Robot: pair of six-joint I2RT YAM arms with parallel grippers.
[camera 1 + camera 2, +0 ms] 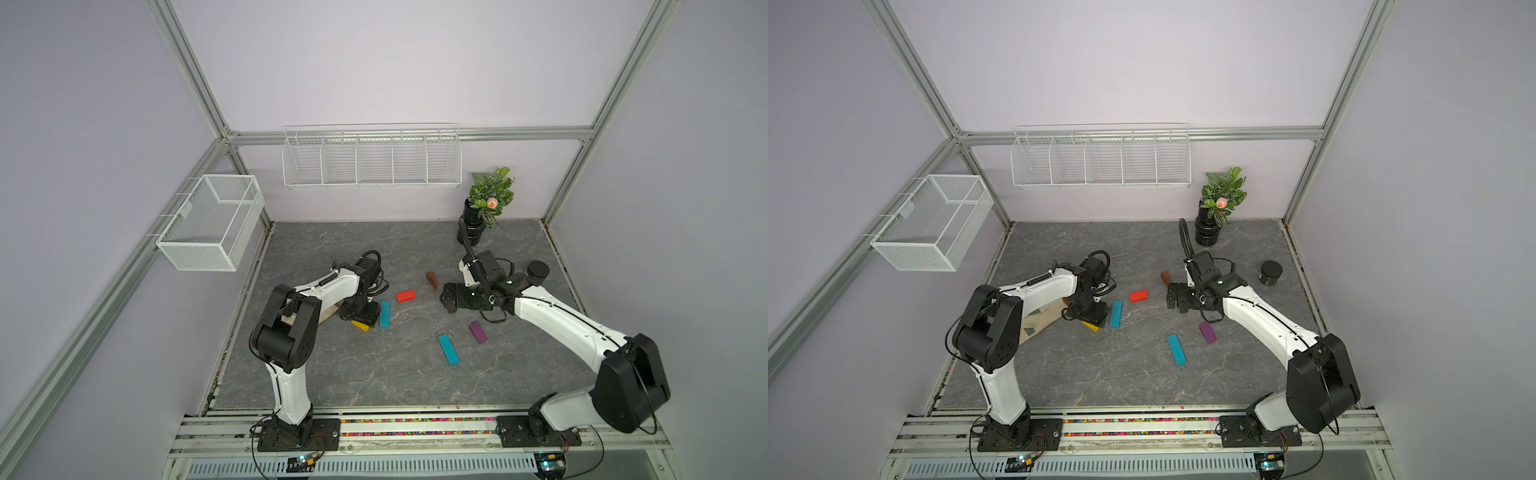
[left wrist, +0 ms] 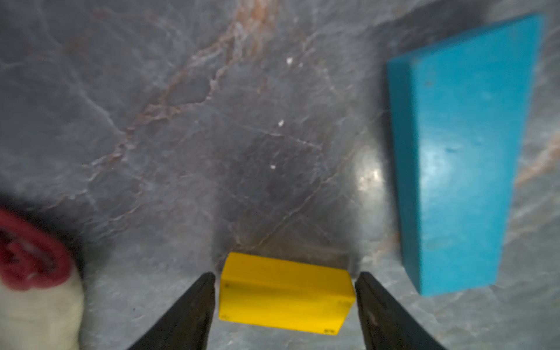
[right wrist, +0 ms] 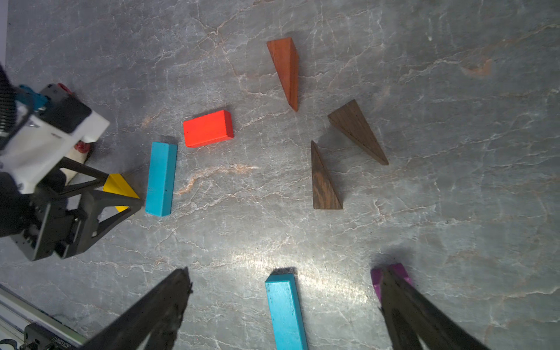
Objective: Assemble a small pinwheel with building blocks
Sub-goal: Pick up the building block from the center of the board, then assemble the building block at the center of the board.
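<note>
No pinwheel shows; the building blocks lie apart on the grey table. My left gripper (image 2: 285,273) is open and low, one jaw on each side of the yellow block (image 2: 285,294) with narrow gaps. One teal bar (image 1: 385,313) lies just beside it and the red block (image 1: 405,296) a little further back. My right gripper (image 3: 285,269) hangs wide open above the table, holding nothing. Below it are the second teal bar (image 3: 286,312), the purple wedge (image 1: 478,332) and three brown wedges (image 3: 286,69), (image 3: 357,131), (image 3: 324,181).
A beige glove (image 1: 1038,322) lies under the left arm. A black round jar (image 1: 1271,273) sits at the right and a black vase with a plant (image 1: 471,226) at the back right. Wire baskets (image 1: 212,220), (image 1: 370,160) hang on the walls.
</note>
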